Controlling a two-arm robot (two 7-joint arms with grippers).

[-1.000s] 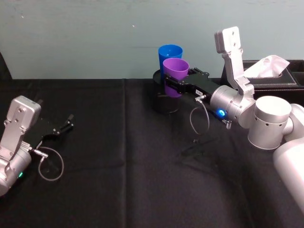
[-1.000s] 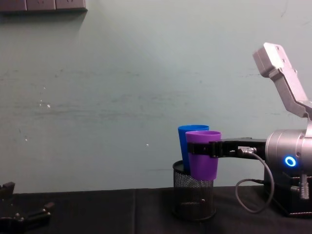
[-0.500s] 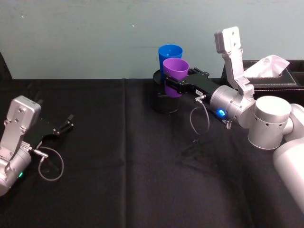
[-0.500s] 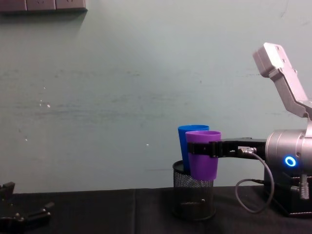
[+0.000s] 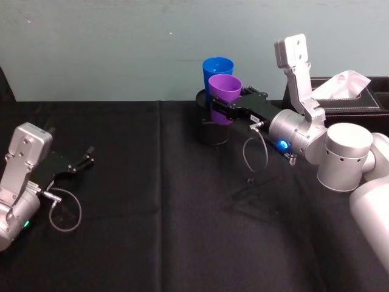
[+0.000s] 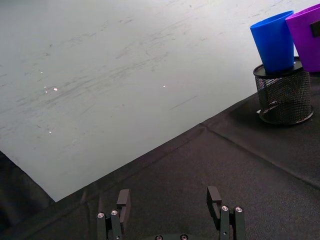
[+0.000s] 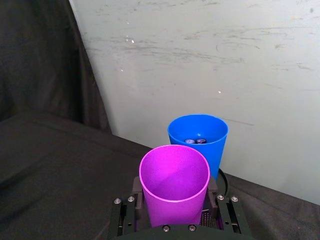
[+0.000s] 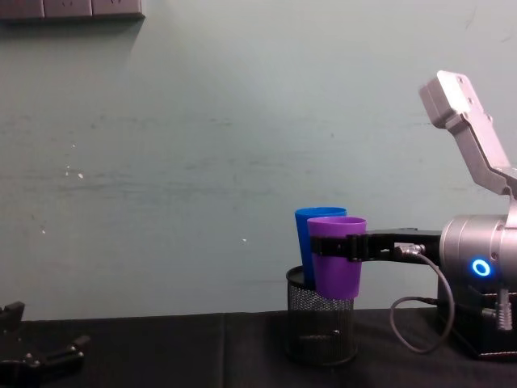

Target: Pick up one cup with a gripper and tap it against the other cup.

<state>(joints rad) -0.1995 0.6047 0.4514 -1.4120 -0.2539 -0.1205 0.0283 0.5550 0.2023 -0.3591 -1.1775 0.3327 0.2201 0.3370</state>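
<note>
Nothing has shifted — right gripper [image 5: 226, 109] jaws still clamp purple cup [image 5: 224, 96] beside blue cup [image 5: 217, 69].

The purple cup [image 5: 225, 97] is a plain, smooth violet, magenta-tinged at its rim in the right wrist view. The blue cup [image 5: 217, 72] is plain bright blue. The pen holder [image 8: 321, 326] is black wire mesh. The tablecloth [image 5: 152, 201] is plain black, the wall [image 8: 202, 145] pale teal with faint scuffs. The right gripper [image 5: 220, 109] is black with a small white label; its arm is silver-grey with a blue light ring.
</note>
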